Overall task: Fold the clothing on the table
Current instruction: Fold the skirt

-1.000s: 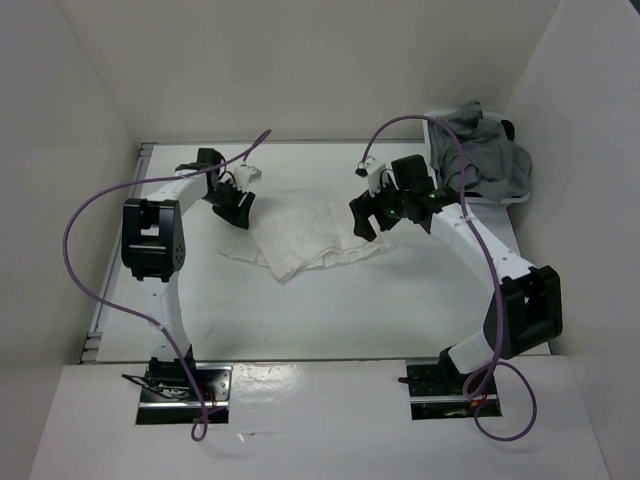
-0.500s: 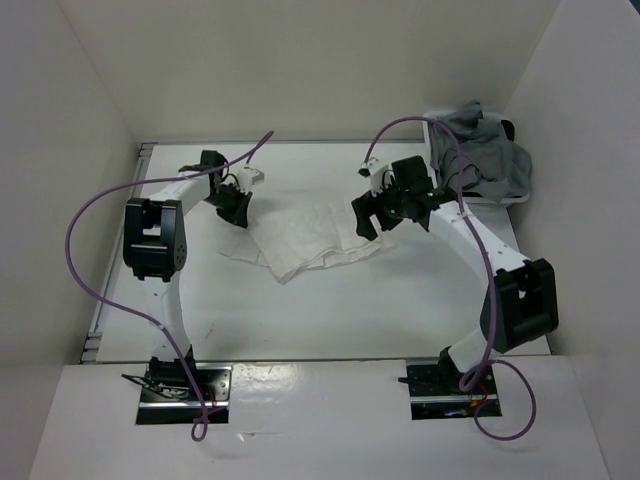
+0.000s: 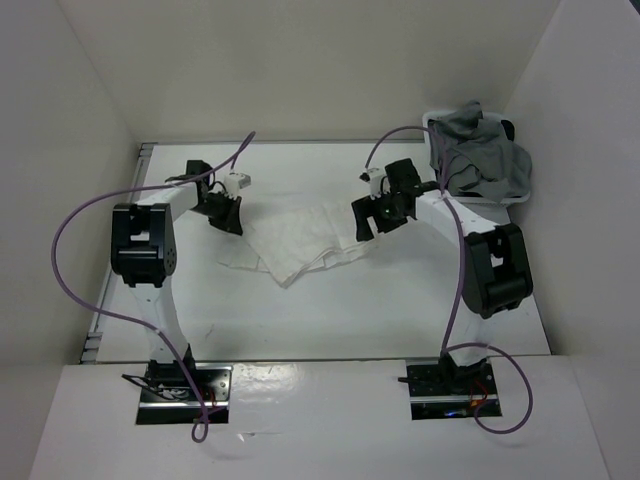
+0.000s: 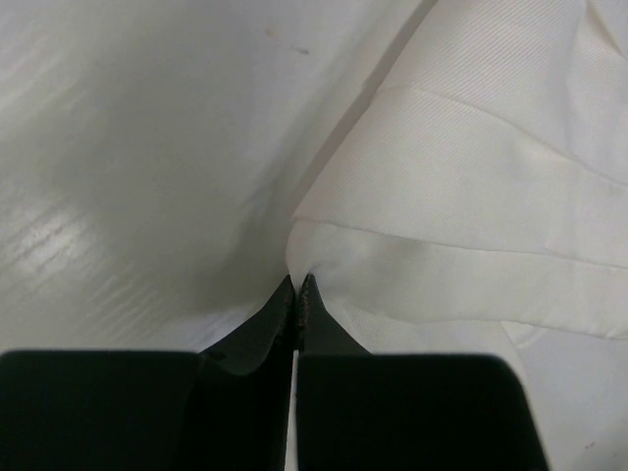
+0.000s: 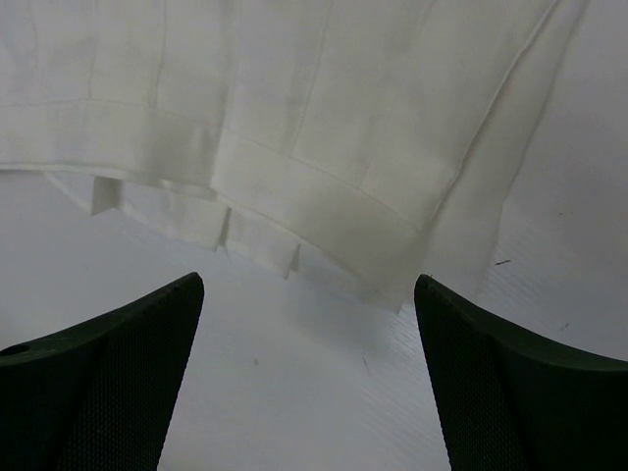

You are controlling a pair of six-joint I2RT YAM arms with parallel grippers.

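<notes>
Probably light and limp, the skirt [image 3: 303, 238] wants gripping at corners; left gripper [image 4: 296, 286] pinches its edge, right gripper [image 5: 306, 292] hangs spread wide

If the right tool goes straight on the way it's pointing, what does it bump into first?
Probably the banded edge of the white pleated skirt, lying right ahead of the open right tool. Bare table shows just before that edge, so the depth is hard to judge.
</notes>
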